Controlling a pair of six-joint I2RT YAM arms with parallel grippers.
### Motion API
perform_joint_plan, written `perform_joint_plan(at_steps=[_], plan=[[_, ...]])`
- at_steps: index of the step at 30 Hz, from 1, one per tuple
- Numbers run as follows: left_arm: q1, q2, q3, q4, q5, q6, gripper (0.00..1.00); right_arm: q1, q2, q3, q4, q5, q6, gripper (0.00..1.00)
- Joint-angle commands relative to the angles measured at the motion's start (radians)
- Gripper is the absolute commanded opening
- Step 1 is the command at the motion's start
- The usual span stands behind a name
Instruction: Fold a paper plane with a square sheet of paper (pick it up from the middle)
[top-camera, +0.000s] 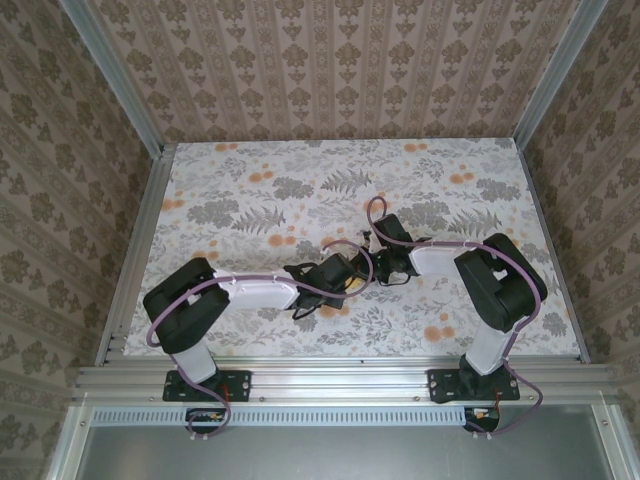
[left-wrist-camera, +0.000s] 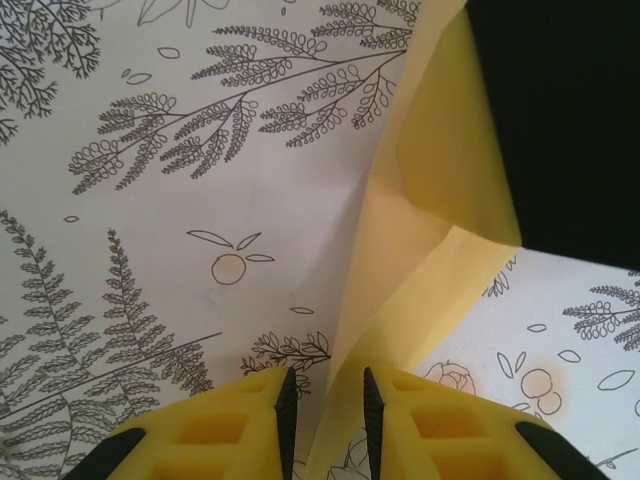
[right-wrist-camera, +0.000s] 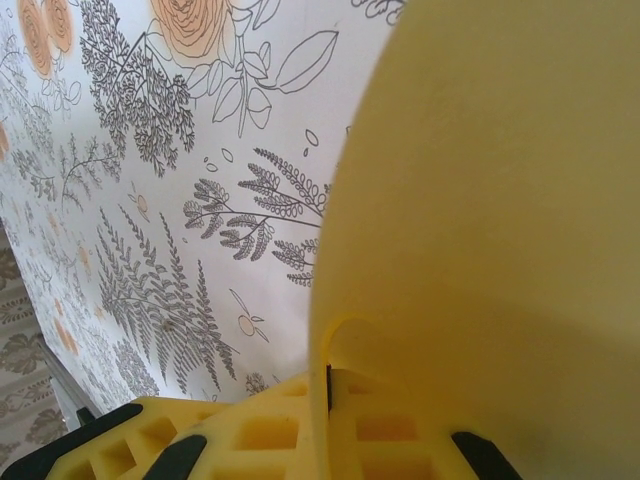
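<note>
The square sheet of paper (left-wrist-camera: 440, 200), creased and partly folded, stands up off the flowered desk (left-wrist-camera: 150, 300) near its middle, between our two tools. We see the left arm (top-camera: 250, 292) and right arm (top-camera: 440, 262) bent inward, wrists meeting low. The right tool (right-wrist-camera: 328, 385) is clamped on the sheet. The left tool (left-wrist-camera: 327, 410) stands slightly apart, with the paper's edge running through the gap.

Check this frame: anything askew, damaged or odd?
The sheet looks rumpled: it bends in loose, slanting folds instead of lying flat. The right gripper is shut on one part of it. The left gripper has its jaws slightly apart around an edge. Nothing else stands out.
</note>
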Motion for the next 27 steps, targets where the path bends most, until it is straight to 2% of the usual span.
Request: perform_joint_plan(at_steps=[1, 10, 27], plan=[[0.01, -0.003, 0.006, 0.003, 0.008, 0.019, 0.27, 0.008, 0.006, 0.013, 0.01, -0.034, -0.007, 0.06], [0.008, 0.047, 0.047, -0.072, -0.027, 0.01, 0.26, 0.008, 0.001, 0.019, -0.002, -0.037, -0.001, 0.06], [-0.01, 0.107, 0.082, -0.159, -0.076, -0.038, 0.26, 0.018, -0.091, -0.048, -0.043, 0.055, 0.079, 0.11]])
